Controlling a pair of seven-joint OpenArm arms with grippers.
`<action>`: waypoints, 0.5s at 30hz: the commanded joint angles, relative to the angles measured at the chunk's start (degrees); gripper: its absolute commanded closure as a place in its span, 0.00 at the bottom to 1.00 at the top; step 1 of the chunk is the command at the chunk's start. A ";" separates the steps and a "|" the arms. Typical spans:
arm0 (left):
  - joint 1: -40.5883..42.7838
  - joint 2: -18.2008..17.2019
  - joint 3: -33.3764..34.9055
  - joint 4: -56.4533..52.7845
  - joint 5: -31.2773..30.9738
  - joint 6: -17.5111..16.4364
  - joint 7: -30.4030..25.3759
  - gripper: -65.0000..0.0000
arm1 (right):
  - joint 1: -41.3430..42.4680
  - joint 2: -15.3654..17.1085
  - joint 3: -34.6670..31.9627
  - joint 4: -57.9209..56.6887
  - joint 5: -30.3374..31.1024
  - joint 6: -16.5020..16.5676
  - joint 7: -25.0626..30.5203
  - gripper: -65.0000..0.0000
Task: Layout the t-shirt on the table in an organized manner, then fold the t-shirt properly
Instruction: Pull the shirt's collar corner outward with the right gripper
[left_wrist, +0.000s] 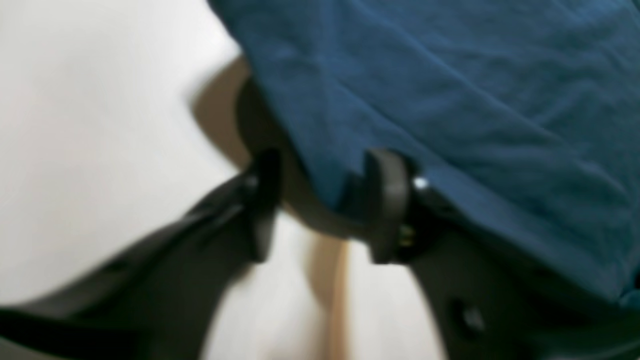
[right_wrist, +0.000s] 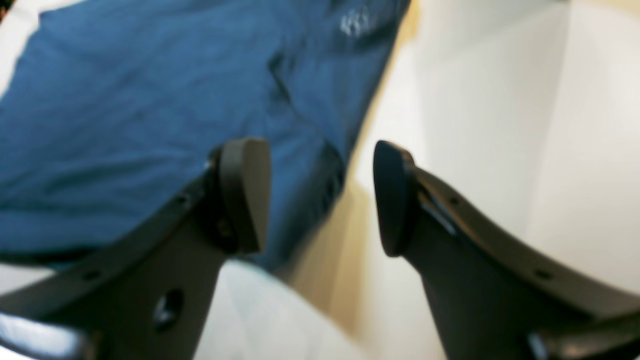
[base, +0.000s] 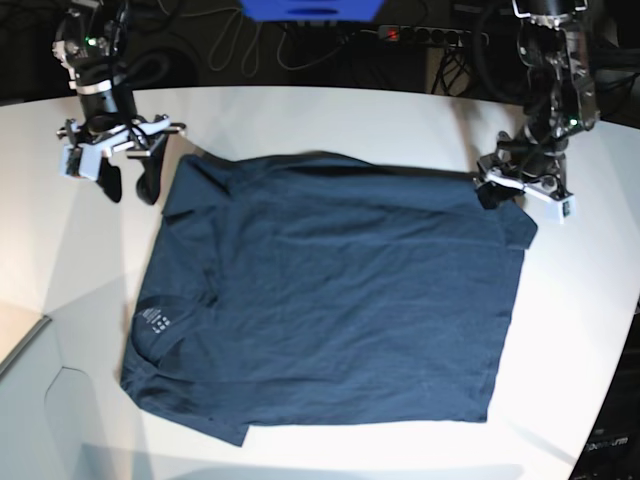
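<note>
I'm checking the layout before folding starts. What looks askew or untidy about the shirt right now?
The t-shirt lies spread on the table but slanted, its neck end toward the base view's left. The lower-left sleeve is bunched, and the corner by the left gripper is rumpled. Both grippers are open.

One t-shirt (base: 330, 300), two tools, one table (base: 330, 120)

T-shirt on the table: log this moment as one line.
t-shirt: spread flat on table | left gripper: open at shirt edge | right gripper: open, holding nothing | stage: laid out, unfolded
</note>
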 joint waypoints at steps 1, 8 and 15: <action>0.65 -0.68 -1.08 2.76 -0.47 -0.49 -1.21 0.48 | -0.34 0.09 0.18 2.25 0.88 0.40 1.78 0.49; 4.08 3.28 -13.04 7.77 -0.47 -0.49 -1.13 0.45 | 3.09 0.36 -4.39 4.36 0.53 0.40 -1.29 0.48; 3.73 3.28 -16.73 6.02 -0.47 -0.49 -1.13 0.45 | 19.71 2.29 -6.24 -7.07 0.44 0.31 -20.20 0.48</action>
